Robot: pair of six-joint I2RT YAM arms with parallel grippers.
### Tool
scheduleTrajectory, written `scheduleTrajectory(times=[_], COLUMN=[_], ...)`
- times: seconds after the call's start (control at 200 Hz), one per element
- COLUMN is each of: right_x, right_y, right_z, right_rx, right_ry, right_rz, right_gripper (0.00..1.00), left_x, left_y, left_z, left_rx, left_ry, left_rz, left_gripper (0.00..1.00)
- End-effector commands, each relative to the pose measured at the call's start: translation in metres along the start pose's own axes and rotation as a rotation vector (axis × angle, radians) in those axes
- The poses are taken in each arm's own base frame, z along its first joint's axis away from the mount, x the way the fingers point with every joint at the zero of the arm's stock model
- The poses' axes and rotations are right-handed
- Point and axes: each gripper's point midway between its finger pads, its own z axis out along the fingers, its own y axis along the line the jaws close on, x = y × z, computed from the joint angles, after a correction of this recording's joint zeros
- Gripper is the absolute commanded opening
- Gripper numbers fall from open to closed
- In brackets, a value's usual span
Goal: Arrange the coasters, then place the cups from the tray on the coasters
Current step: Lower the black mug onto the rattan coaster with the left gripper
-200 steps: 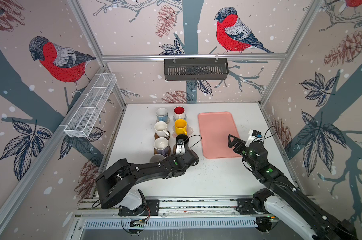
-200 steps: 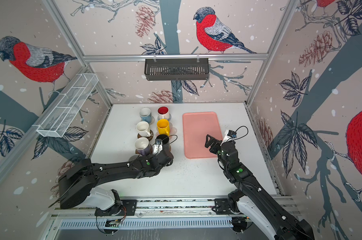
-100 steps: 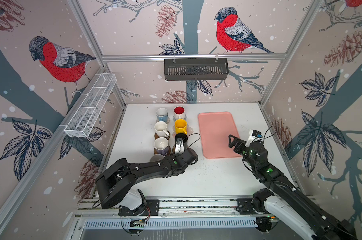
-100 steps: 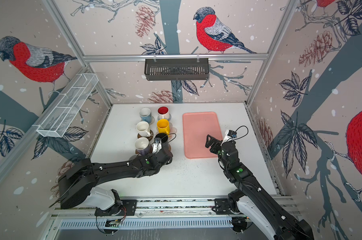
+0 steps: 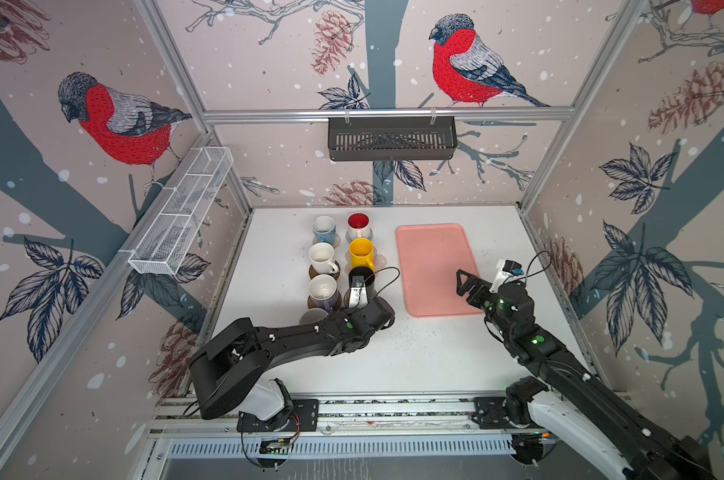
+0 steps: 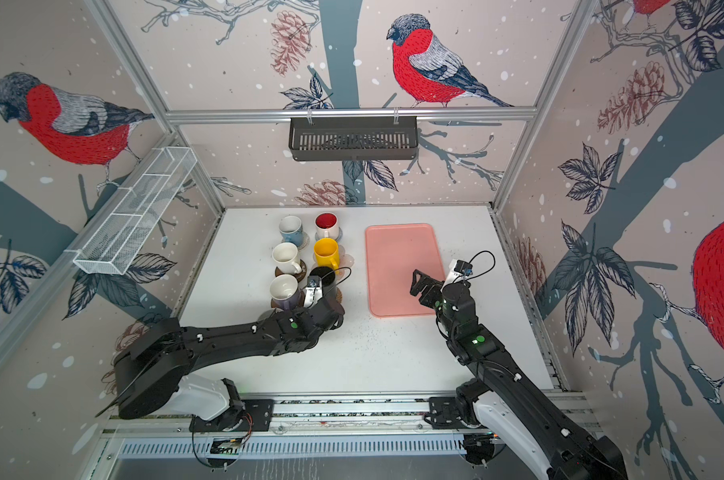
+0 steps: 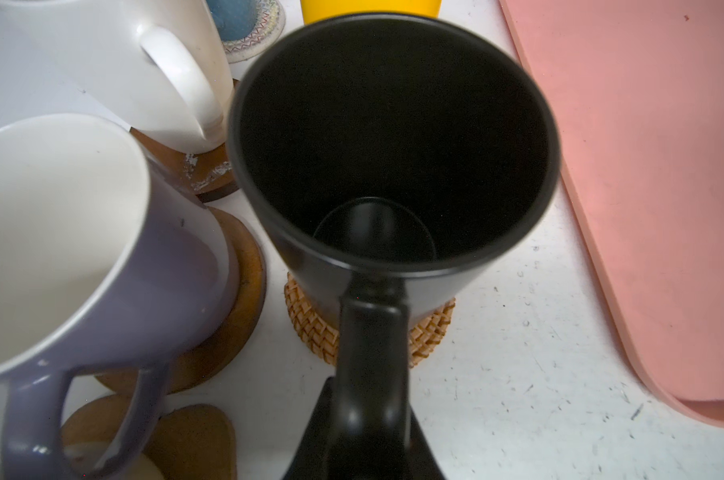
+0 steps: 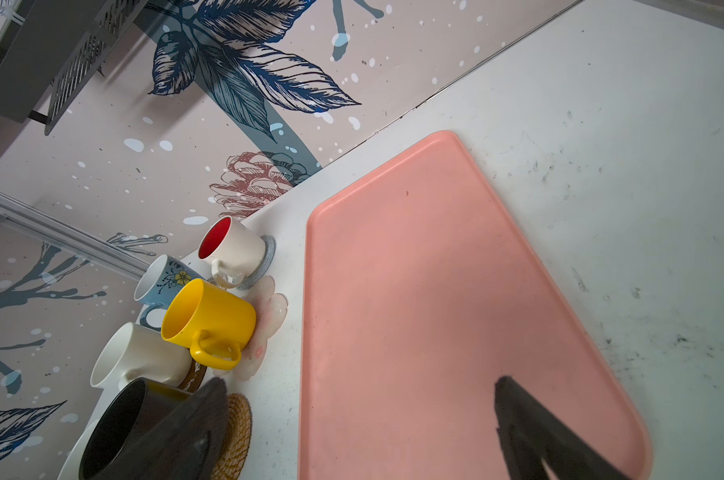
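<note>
**Nearest, left of the tray [image 5: 431, 266].** A pale cup [image 5: 312, 316] is mostly hidden behind the left arm [image 5: 289, 336]. The cork flower coaster [image 7: 194, 436] lies by it. Contact between the two cannot be determined.

**Next row out, left of the tray.** The left gripper [image 7: 370, 411] has its fingers narrowed on the handle of the black cup [image 5: 361, 274]. The cup is upright over the tan wicker coaster [image 7: 310, 332]. Whether its base bears on the wicker cannot be told. Farther from the tray in this row, the lavender cup [image 5: 323, 291] stands on a brown disc [image 7: 244, 291].

**Over the tray's near right part.** The right gripper [image 5: 463, 283] hovers with fingers spread wide, holding nothing. The tray lies flat on the white counter [image 5: 414, 357].

**Middle row.** The yellow cup [image 5: 361, 253] stands on the pink flower coaster [image 8: 269, 316], whose petals lie near the tray's left rim. Beyond it from the tray, the cream cup [image 5: 321, 257] stands on the second brown disc [image 7: 202, 174].

**Far row, level with the tray's far end.** The white cup with red inside [image 5: 358, 224] stands on the grey-blue woven round [image 8: 271, 253]. The light blue cup [image 5: 323, 228], farther from the tray, stands on the beige woven round [image 7: 256, 29].
</note>
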Motion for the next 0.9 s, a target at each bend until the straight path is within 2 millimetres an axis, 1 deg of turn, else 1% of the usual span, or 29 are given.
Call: scheduleTrajectory(times=[0.0,0.35,0.555,0.755,0.896], right_x=[-0.008,-0.007,-0.004,-0.004,-0.006], right_y=[0.008,0.004,0.001,-0.003,-0.004], right_z=[-0.001,-0.001,-0.001,-0.001,-0.003], right_rx=[-0.031,-0.02,-0.015,-0.006,-0.006], right_ry=[-0.028,-0.028,-0.025,-0.029,-0.033], right_rz=[0.006,0.004,0.002,0.002,0.004], right_gripper=[0.99,0.99,1.0,1.0,0.99], left_x=[-0.014,-0.004,-0.001,-0.007,-0.009], left_y=[-0.001,0.001,-0.003,-0.008,-0.007], left_z=[0.001,0.005,0.006,0.005,0.005], left_rx=[-0.008,0.001,0.019,0.035,0.029], left_ry=[-0.064,-0.044,-0.041,-0.052,-0.058], left_rz=[-0.043,-0.061,-0.065,-0.075,-0.07], left_gripper=[0.0,0.0,0.0,0.0,0.0])
